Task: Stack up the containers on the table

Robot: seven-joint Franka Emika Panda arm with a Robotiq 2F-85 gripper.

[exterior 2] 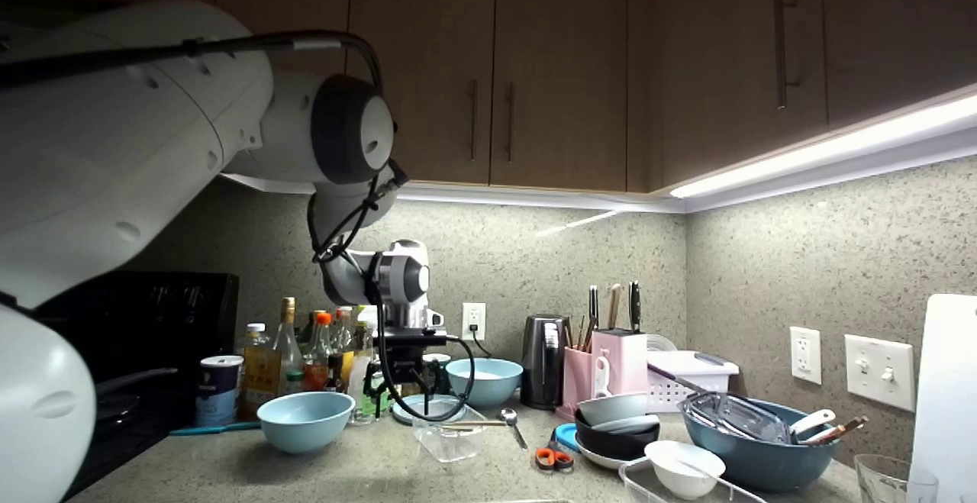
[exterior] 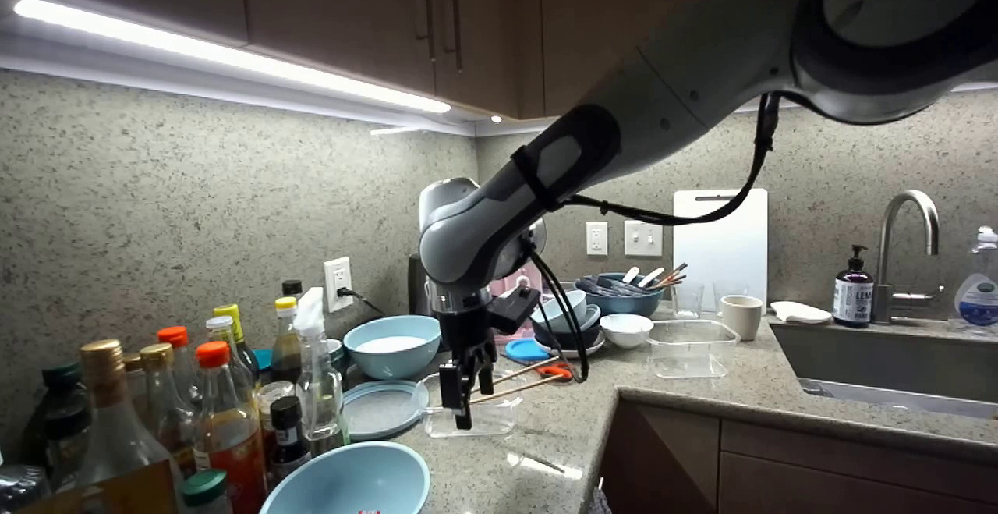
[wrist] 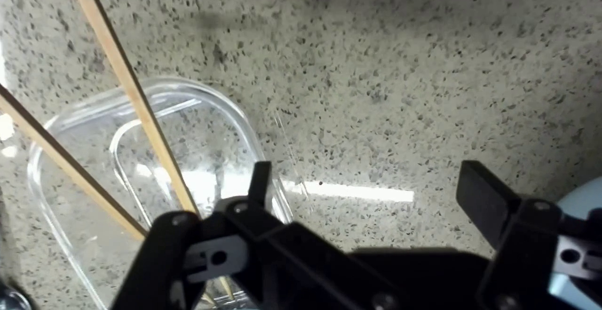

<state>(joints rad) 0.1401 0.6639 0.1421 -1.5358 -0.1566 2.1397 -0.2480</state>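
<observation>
Pincer (wrist: 368,185): spread wide, hanging over the worktop (wrist: 400,103) by the rim of a clear tub (exterior 2: 449,446)
Chopsticks (wrist: 132,89): 2 of em, lying across that tub
Blue bowl (exterior 2: 305,427): toward the edge by the stove (exterior 2: 187,327)
Other blue bowl (exterior 2: 492,388): along the back edge
Black bowl (exterior 2: 611,443): toward the back corner, pale dishes (exterior 2: 611,411) nested in it
White bowl (exterior 2: 683,472): same corner area, just beside the black bowl

A blue bowl (exterior 2: 305,430) with a smooth, soft-sheened wall is seen on a surface (wrist: 400,89) of polished, speckled stone. To one side of the bowl, a matt claw (wrist: 369,192), smooth wooden sticks (wrist: 120,65) and a shiny metal spoon (exterior 2: 509,416) are shown; well apart from it, satin metal is displayed by a tap (exterior: 886,257).
</observation>
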